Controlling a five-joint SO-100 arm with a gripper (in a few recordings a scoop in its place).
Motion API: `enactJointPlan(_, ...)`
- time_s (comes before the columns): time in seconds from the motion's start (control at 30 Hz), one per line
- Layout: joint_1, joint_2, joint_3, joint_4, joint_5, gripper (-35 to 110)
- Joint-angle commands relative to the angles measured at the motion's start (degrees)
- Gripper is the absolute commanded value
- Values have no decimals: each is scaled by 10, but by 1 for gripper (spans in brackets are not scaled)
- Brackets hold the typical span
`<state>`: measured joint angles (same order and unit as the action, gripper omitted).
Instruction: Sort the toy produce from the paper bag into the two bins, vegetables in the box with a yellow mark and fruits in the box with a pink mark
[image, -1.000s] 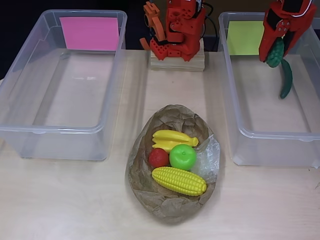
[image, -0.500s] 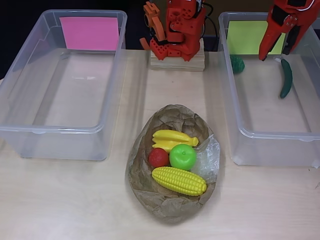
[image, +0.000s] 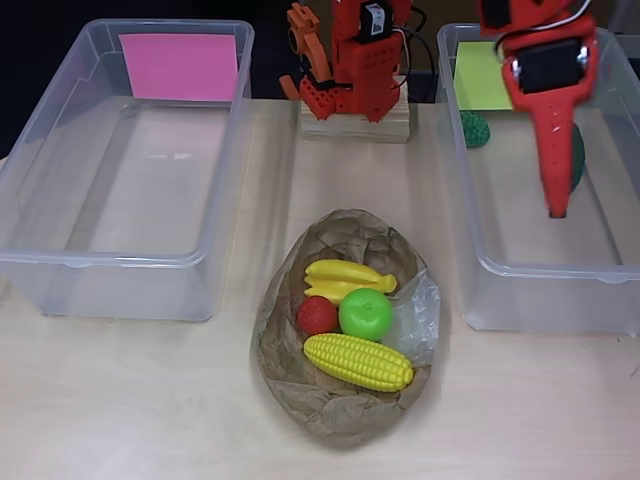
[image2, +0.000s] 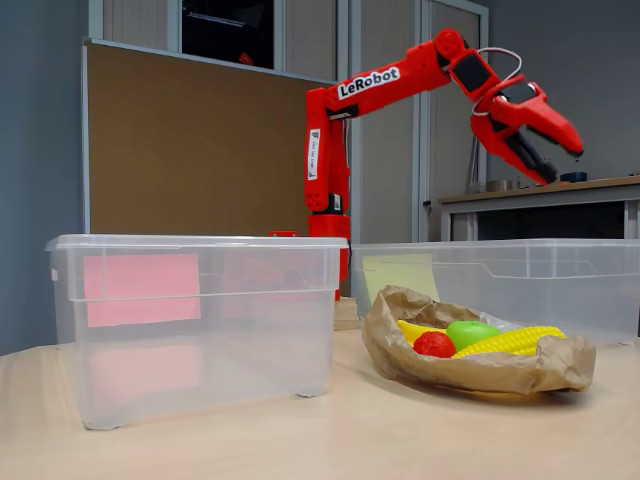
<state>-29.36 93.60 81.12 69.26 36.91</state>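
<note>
My red gripper (image: 557, 205) hangs high above the clear bin (image: 540, 270) with the yellow mark (image: 482, 76); in the fixed view the gripper (image2: 562, 167) is open and holds nothing. A small bumpy green vegetable (image: 474, 129) lies in that bin's back left corner. A long dark green vegetable (image: 578, 158) peeks out from behind the gripper. The brown paper bag (image: 340, 405) lies at the table's middle with yellow bananas (image: 345, 277), a red fruit (image: 317, 315), a green apple (image: 365, 314) and a yellow corn cob (image: 358, 361). The bin (image: 120, 258) with the pink mark (image: 178, 66) holds nothing.
The arm's red base (image: 350, 70) stands on a wooden block (image: 355, 125) between the two bins at the back. Bare table (image: 150, 400) lies in front of the bins and beside the bag. In the fixed view the bag (image2: 470, 370) sits before the yellow-marked bin (image2: 560, 285).
The gripper opened and the bumpy green vegetable dropped into the yellow-marked bin. The gripper then rose and swung forward over the bin, covering most of the long green vegetable.
</note>
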Motion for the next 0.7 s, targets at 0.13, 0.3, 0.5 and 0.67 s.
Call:
enactJointPlan(0.13, 160, -62, 2, 6, -13, 32)
enactJointPlan(0.3, 186, -134, 4, -18, 67, 31)
enactJointPlan(0.5, 167, -192, 7, -48, 223, 29)
enactJointPlan(0.67, 156, -216, 39, -47, 325, 28)
